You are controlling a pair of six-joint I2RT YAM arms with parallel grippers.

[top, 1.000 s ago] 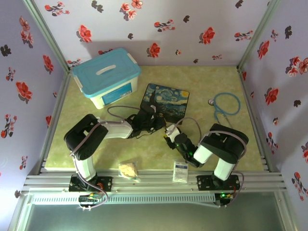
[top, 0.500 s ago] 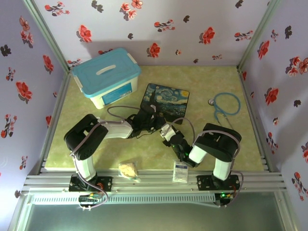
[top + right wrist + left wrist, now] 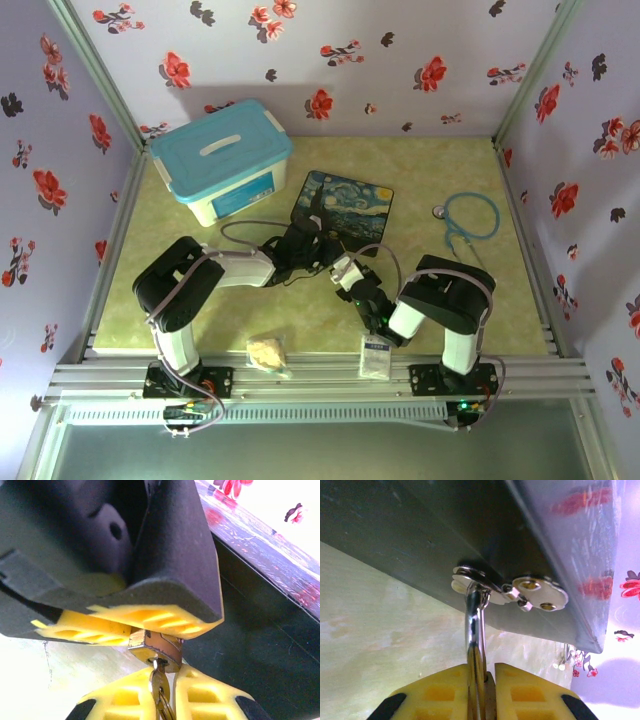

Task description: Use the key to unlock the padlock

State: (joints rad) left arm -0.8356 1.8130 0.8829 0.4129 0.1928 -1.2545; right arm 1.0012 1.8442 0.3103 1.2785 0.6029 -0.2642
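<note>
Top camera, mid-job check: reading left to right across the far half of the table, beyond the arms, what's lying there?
Blue-lidded storage box → starry-night tin → stethoscope.

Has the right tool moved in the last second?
Yes. The right tool has shifted left, away from the stethoscope, closing on the left tool beside the starry tin.
</note>
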